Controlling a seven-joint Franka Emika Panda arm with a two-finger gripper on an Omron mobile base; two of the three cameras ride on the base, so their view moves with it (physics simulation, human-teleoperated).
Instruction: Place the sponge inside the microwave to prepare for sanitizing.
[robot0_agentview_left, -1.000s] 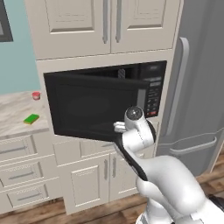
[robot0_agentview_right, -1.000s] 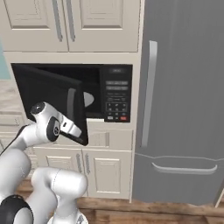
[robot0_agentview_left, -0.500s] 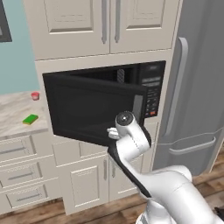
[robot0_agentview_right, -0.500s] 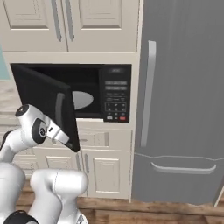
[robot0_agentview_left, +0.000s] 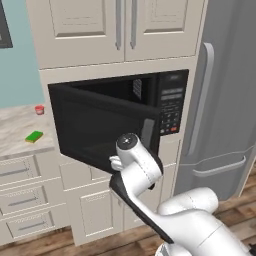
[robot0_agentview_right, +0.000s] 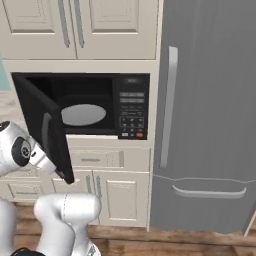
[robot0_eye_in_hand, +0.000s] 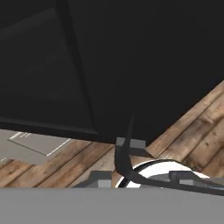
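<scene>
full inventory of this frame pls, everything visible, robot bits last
flat green sponge: 1, green top over yellow, on the marble counter left of the microwave
tiny red cup: 1, red, on the same counter behind the sponge
black built-in microwave: 1, black, door swung open, under the upper cabinets
white round turntable: 1, white, inside the microwave
grey fridge: 1, grey, right of the microwave
cream cabinets: several doors and drawers, above and below the microwave
marble counter: 1, pale, far left
wooden floor: brown planks
white robot arm: 1, white with dark joints, in front of the open door
</scene>
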